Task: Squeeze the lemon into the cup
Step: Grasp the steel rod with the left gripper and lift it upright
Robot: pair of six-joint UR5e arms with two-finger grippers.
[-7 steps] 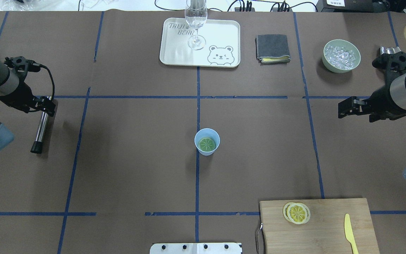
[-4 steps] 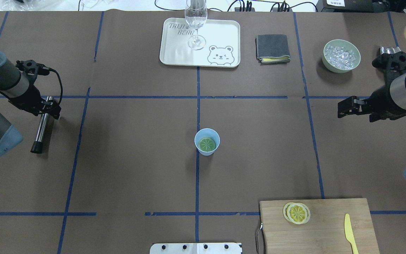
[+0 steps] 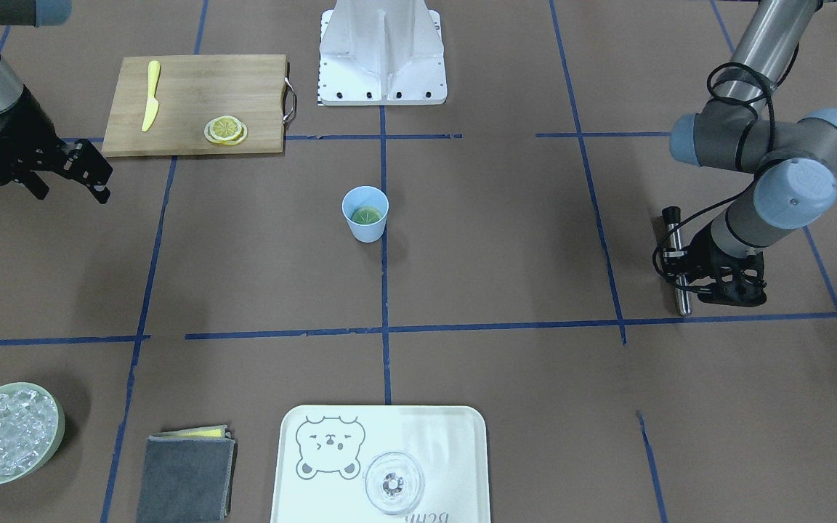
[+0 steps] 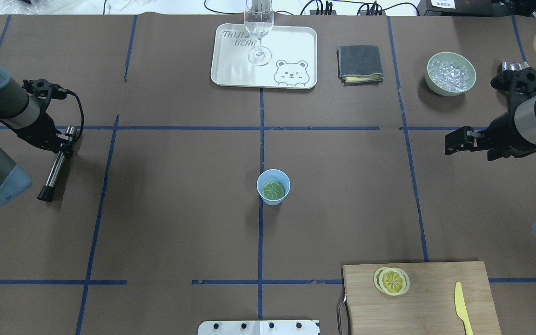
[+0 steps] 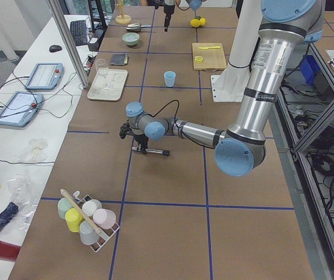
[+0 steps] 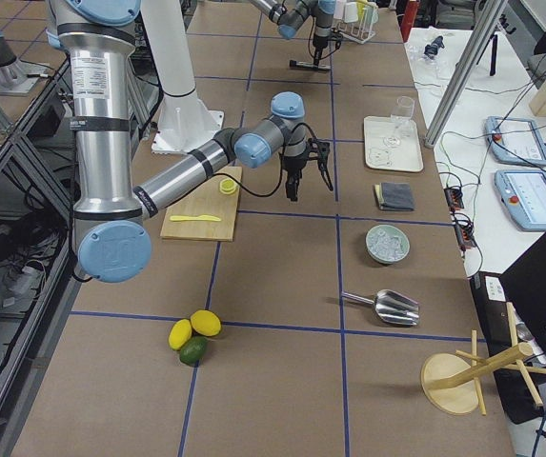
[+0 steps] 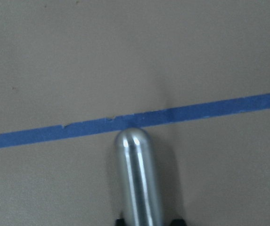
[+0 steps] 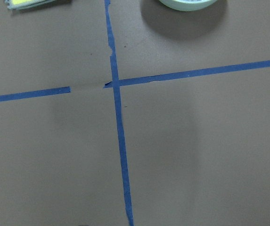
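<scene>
At table centre, on a blue tape line, the cup (image 4: 272, 201) stands upright with the lemon slice (image 4: 273, 189) lying flat in its bottom. Both grippers are well apart from it. The left gripper (image 4: 65, 139) is pinched on one end of a steel rod (image 4: 54, 170) at the table's left side. The right gripper (image 4: 449, 143) hangs with fingers spread, holding nothing, near the bowl of ice (image 4: 451, 73). On the far edge are a bear-printed tray (image 4: 296, 46) carrying a stemmed glass (image 4: 259, 28), and a folded grey cloth (image 4: 360, 63). The cutting board (image 4: 435, 307) at the near right bears stacked slices (image 4: 391, 280) and a yellow knife (image 4: 462, 307). Brown paper (image 4: 179, 209) with a blue tape grid covers the table
</scene>
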